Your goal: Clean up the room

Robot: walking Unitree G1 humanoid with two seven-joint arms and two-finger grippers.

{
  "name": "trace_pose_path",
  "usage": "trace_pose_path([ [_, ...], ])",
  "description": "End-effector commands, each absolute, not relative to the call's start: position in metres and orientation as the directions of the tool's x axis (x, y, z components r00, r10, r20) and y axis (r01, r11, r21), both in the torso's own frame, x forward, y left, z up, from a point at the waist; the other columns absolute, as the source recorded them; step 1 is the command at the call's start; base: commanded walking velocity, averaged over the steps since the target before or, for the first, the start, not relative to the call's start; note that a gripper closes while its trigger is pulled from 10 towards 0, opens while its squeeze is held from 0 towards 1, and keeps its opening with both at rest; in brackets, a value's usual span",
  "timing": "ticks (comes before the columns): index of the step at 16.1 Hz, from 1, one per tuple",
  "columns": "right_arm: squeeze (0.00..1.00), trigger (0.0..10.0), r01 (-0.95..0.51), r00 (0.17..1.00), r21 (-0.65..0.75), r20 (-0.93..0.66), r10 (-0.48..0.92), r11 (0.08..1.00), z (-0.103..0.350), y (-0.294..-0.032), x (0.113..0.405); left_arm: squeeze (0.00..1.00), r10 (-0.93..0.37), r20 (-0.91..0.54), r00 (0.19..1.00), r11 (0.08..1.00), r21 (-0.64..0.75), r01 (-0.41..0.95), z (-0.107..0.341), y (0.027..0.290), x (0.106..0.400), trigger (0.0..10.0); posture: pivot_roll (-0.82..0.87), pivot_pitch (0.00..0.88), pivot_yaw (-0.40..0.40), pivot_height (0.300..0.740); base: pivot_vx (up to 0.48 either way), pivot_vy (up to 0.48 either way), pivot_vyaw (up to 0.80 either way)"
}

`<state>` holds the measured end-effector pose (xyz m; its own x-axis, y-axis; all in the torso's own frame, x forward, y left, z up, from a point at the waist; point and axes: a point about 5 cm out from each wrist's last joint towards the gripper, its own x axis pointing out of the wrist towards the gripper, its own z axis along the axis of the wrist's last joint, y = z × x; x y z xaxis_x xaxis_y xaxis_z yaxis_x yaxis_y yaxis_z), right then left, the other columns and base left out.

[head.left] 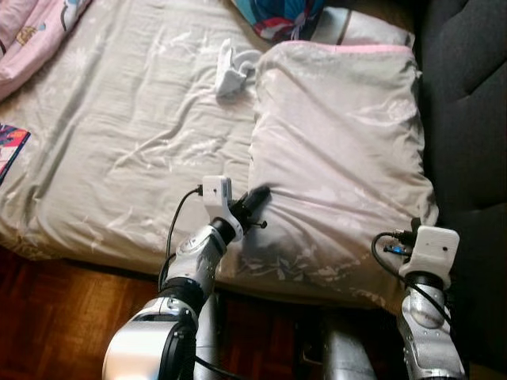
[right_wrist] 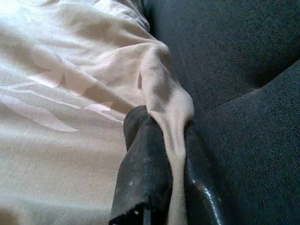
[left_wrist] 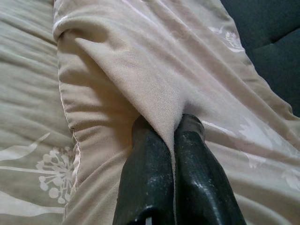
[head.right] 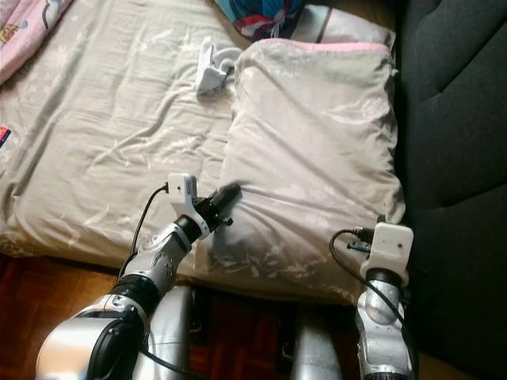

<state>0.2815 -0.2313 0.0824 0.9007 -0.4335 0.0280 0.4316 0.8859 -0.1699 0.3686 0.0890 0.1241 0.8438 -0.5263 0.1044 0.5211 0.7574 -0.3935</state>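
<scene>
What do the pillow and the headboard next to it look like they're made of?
Pillow: soft woven cloth, matte beige with a pale floral print; it bunches into folds where the left gripper and right gripper pinch it. Headboard: dark grey upholstery fabric, seemingly padded, with tufted creases.

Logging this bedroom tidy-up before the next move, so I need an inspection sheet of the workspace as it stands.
Surface: bed under a beige floral sheet, wrinkled.
Job's things: pillow lying by the dark headboard.
Clutter: white cloth; pink blanket; colourful fabric; book at the bed's edge.
Grippers: left gripper pinches the pillow's left edge; right gripper pinches its right corner.
Cables: black cable on the left wrist, another on the right.
Surroundings: wooden floor.
</scene>
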Motion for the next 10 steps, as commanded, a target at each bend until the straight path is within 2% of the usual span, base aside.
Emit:
trace_pose_path([
  [1, 0.00, 10.0, 0.634, 0.765, -0.166, -0.014, -0.644, 0.755, 0.071, -0.284, 0.255, 0.00, -0.411, 0.088, 0.907, 0.822, -0.395, 0.411, 0.118, 0.120, 0.369, 10.0, -0.05, 0.443, 0.001, 0.659, 0.000, 0.000, 0.00],
  [10, 0.00, 10.0, 0.651, 0.754, -0.144, 0.000, -0.657, 0.746, 0.074, -0.294, 0.264, 0.00, -0.423, 0.080, 0.903, 0.815, -0.401, 0.418, 0.117, 0.118, 0.369, 10.0, -0.05, 0.447, 0.001, 0.659, 0.000, 0.000, 0.00],
])
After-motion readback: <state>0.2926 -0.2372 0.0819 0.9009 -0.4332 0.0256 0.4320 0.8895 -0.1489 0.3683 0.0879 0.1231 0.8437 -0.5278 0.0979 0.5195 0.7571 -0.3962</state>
